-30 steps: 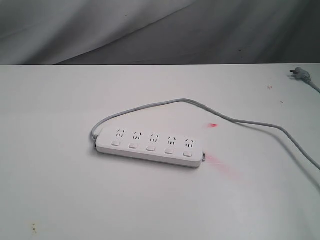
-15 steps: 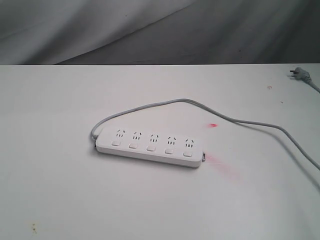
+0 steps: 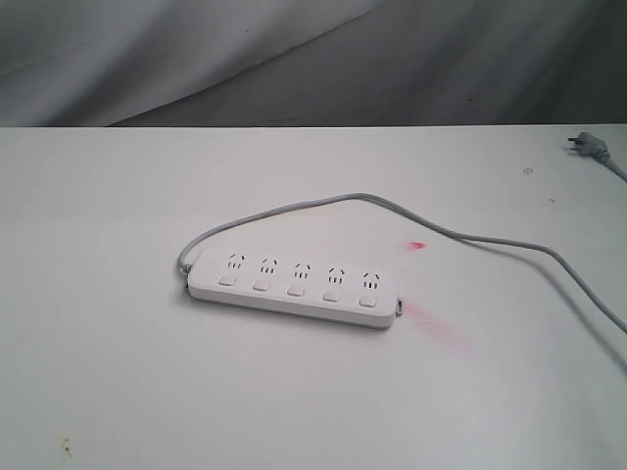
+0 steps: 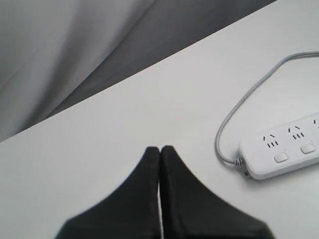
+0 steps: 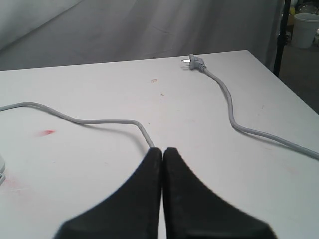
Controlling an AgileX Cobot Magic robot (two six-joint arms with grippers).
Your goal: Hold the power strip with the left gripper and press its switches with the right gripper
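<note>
"How did the claws look?"

"Both were pinched tight, with nothing in them. The left claw [image 4: 159,149] hung over bare table with its tips together, and the strip [image 4: 281,154] lay off to one side, well apart. The right claw [image 5: 162,150] was closed too, and the cord [image 5: 109,121] passed just beyond its tips, ungripped."

"And the strip?"

"It lay flat near the middle of the table [image 3: 147,372], switches [image 3: 296,290] up and untouched. There was open white surface all round it. The cord looped from its left end, went behind it and ran off the right edge. The plug [image 5: 192,61] lay near the far right corner."

"What about the room?"

"There were two red smears [image 3: 418,245] by the strip's right end and a grey drape [image 3: 294,59] behind the table. A white bucket [image 5: 305,29] stood on the floor past the corner."
</note>
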